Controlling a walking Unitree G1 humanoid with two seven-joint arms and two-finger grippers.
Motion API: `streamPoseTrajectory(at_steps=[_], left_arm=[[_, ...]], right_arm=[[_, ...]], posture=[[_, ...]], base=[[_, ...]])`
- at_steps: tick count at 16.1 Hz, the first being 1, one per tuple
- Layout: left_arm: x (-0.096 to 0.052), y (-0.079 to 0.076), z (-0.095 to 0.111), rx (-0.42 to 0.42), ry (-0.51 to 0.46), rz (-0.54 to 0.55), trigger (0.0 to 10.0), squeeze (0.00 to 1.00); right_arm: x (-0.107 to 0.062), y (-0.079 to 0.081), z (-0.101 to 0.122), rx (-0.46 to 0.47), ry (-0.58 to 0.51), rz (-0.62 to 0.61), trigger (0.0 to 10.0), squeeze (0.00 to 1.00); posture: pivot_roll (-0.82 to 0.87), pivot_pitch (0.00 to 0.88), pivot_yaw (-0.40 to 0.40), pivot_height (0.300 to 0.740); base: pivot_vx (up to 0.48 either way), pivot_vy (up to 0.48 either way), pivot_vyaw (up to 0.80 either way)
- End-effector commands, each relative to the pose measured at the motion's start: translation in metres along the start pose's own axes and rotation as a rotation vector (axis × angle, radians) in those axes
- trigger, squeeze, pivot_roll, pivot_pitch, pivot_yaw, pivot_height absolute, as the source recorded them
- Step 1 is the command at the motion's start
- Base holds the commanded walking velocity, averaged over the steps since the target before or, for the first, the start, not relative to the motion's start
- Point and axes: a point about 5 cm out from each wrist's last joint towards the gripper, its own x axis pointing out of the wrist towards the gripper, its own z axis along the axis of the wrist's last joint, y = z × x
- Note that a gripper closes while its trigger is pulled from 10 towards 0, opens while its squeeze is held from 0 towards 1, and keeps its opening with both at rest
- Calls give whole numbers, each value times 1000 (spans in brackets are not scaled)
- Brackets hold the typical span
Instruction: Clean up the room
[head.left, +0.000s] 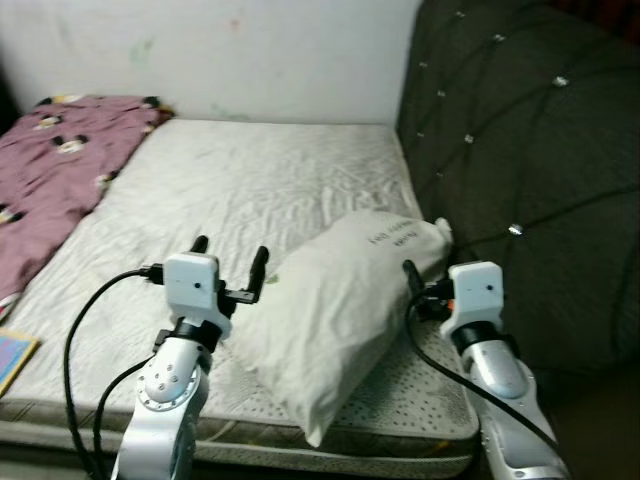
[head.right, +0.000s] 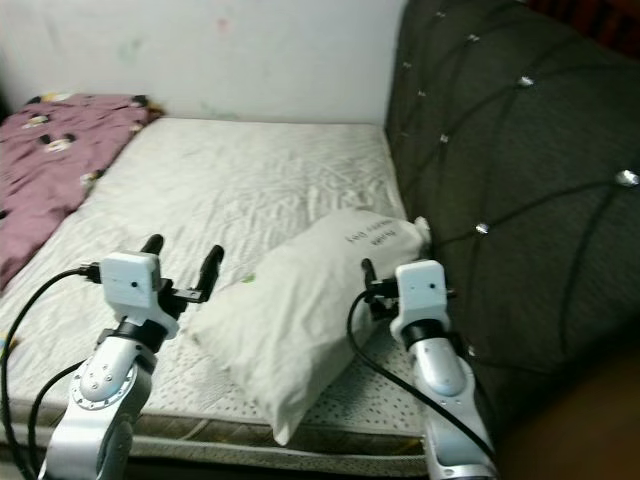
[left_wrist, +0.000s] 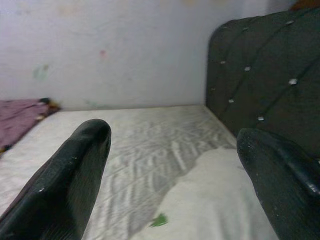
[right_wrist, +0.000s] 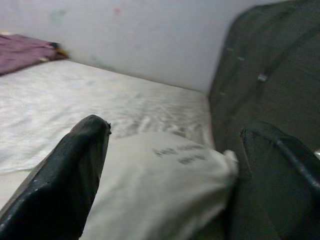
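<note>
left eye view: a bare white mattress (head.left: 250, 190) runs back to a pale wall (head.left: 220, 50). a dark tufted headboard (head.left: 530, 150) with shiny buttons stands along its right side. a white pillow (head.left: 340, 300) with small dark lettering lies at an angle near the front right of the mattress, its far corner close to the headboard. a maroon printed blanket (head.left: 60, 160) is bunched at the far left. something flat and blue (head.left: 12, 360) sits at the left front edge. the left gripper (head.left: 230, 262) hovers just left of the pillow, its two black fingers apart. the right gripper (head.left: 412, 282) sits at the pillow's right edge, and from here i cannot tell how its fingers stand.

right eye view: the same scene. black cables loop from both silver arms.

left wrist view: the left gripper's fingers (left_wrist: 70, 185) are spread wide, nothing between them but mattress and a corner of the pillow, which bears a small green speck (left_wrist: 159, 220).

right wrist view: the right gripper's fingers (right_wrist: 65, 185) are wide apart, one on each side of the pillow's lettered end, which lies right beside the headboard. whether they touch it is unclear.
</note>
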Motion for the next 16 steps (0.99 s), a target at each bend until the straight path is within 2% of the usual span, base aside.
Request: streamPoseTrajectory(at_steps=[1, 3, 11, 16], left_arm=[[-1, 4, -1, 1, 11, 20, 10000, 0], [0, 3, -1, -6, 9, 15, 10000, 0], [-1, 2, -2, -17, 7, 4, 10000, 0], [0, 0, 1, -7, -8, -12, 10000, 0]], right_arm=[[2, 3, 5, 1, -22, 12, 10000, 0], [2, 3, 4, 3, -17, 14, 10000, 0], [3, 3, 3, 0, -15, 16, 10000, 0], [3, 3, 3, 4, -10, 11, 10000, 0]], posture=[[-20, 0, 16, 740], [-19, 0, 15, 740], [-20, 0, 17, 740], [-19, 0, 17, 740]], base=[[0, 0, 0], [0, 159, 0], [0, 476, 0], [0, 0, 0]])
